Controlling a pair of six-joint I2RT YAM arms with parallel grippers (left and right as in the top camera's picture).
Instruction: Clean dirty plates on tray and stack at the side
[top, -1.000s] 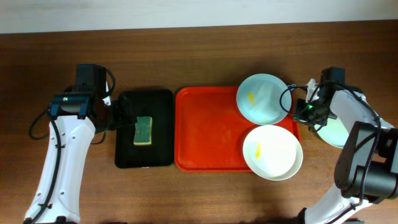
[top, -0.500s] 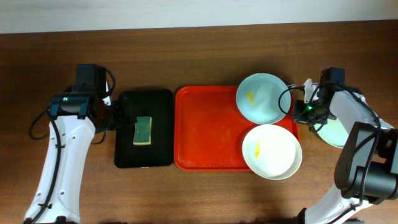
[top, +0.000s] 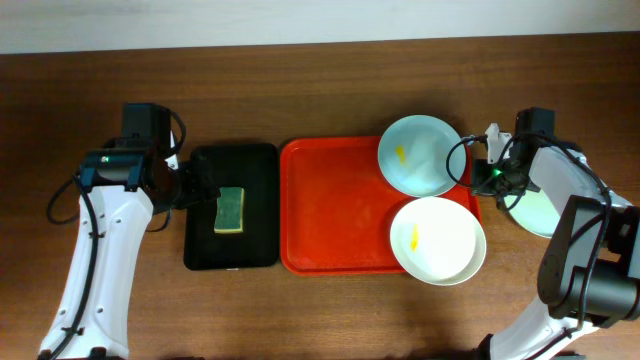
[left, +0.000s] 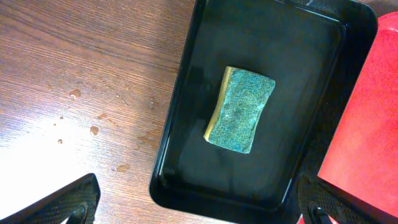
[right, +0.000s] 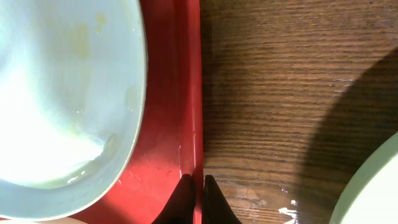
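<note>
The red-orange tray (top: 330, 210) lies mid-table. Two dirty plates with yellow smears sit on its right side, one at the back (top: 420, 155) and one at the front (top: 437, 240). A third plate (top: 540, 212) rests on the table right of the tray, partly under my right arm. My right gripper (top: 478, 178) is shut on the tray's right rim (right: 193, 93), its fingertips (right: 198, 180) pinching the rim beside the back plate (right: 62, 93). My left gripper (left: 199, 208) is open above the black tray.
A black tray (top: 232, 160) left of the red tray holds a green-yellow sponge (top: 230, 210), also in the left wrist view (left: 240, 109). Water drops mark the wood left of it. The third plate's edge (right: 373, 186) shows at the right wrist view's corner.
The tray's right end and the two plates on it have shifted slightly to the left with my right gripper. The left arm has not moved.
</note>
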